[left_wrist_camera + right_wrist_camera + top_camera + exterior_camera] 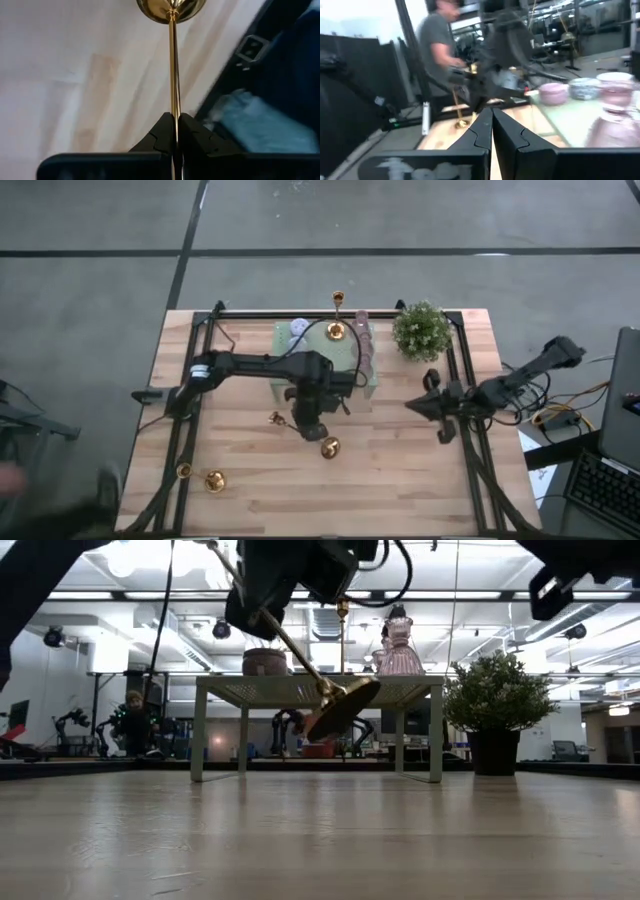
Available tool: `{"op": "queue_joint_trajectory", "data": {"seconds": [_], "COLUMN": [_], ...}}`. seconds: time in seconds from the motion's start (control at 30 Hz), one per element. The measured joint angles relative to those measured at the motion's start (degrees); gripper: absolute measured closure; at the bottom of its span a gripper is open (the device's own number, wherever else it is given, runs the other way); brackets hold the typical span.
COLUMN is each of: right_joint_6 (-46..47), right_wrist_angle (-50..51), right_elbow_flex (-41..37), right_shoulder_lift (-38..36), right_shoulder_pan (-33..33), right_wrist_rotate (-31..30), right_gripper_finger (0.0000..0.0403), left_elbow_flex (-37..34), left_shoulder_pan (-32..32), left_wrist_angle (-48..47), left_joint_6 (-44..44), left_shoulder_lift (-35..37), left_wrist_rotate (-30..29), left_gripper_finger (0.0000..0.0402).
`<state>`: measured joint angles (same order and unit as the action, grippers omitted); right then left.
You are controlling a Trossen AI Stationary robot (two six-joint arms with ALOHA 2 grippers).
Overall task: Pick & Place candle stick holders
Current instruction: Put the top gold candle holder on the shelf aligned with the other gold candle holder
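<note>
Candle stick holders, shiny brass: one hangs tilted above the worktop (400, 480) centre, its slim stem (173, 75) clamped in the left claw (303, 423), flared base (340, 706) lowest. Another stands at 7 o'clock (205, 479) near the front edge. Right claw (415, 406), fingers together, moves at 3 o'clock.

Left gripper (311, 427) mid-table, fingers clamped – right gripper (412, 406) pressed together, moving at right side
</note>
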<state>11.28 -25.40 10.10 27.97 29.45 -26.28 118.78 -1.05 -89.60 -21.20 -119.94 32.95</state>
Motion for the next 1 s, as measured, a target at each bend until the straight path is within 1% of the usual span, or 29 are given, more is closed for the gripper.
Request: {"op": "queue_joint_trajectory", "data": {"seconds": [0.07,0.13,0.23,0.37,0.47,0.57,0.7,0.87,1.0], "right_joint_6": [-0.2,-0.4,-0.7,-3.1,-4.0,-4.7,-4.0,-3.0,-2.4], "right_wrist_angle": [-5.3,-7.6,-8.6,-8.2,-8.0,-7.3,-1.1,9.1,14.8], "right_elbow_flex": [0.9,2.9,7.9,14.6,19.1,22.9,28.5,35.9,40.7], "right_shoulder_lift": [6.8,13.2,22.3,33.3,40.2,45.6,52.5,59.9,64.4], "right_shoulder_pan": [0.0,0.0,0.0,-0.1,-0.1,-0.1,-0.1,0.0,0.0], "right_wrist_rotate": [3.8,6.9,8.3,7.4,5.2,2.4,1.3,-5.0,-6.3], "right_gripper_finger": [0.0394,0.0394,0.0394,0.0394,0.0394,0.0394,0.0387,0.0342,0.0290], "left_elbow_flex": [0.0,0.0,0.0,0.0,0.0,-0.2,-0.2,-0.6,-0.8], "left_shoulder_pan": [0.8,1.2,1.6,1.8,1.8,1.9,1.8,1.8,1.7], "left_wrist_angle": [0.2,0.8,2.1,5.2,7.0,6.4,8.0,9.6,10.2], "left_joint_6": [-2.7,-4.4,-8.5,-12.5,-14.1,-15.0,-15.3,-15.4,-15.6], "left_shoulder_lift": [0.0,0.1,0.1,0.0,0.0,0.0,0.0,0.0,0.0], "left_wrist_rotate": [2.8,4.5,7.7,13.0,11.6,10.6,7.7,6.6,6.1], "left_gripper_finger": [0.0378,0.0378,0.0378,0.0377,0.0377,0.0376,0.0376,0.0376,0.0376]}}
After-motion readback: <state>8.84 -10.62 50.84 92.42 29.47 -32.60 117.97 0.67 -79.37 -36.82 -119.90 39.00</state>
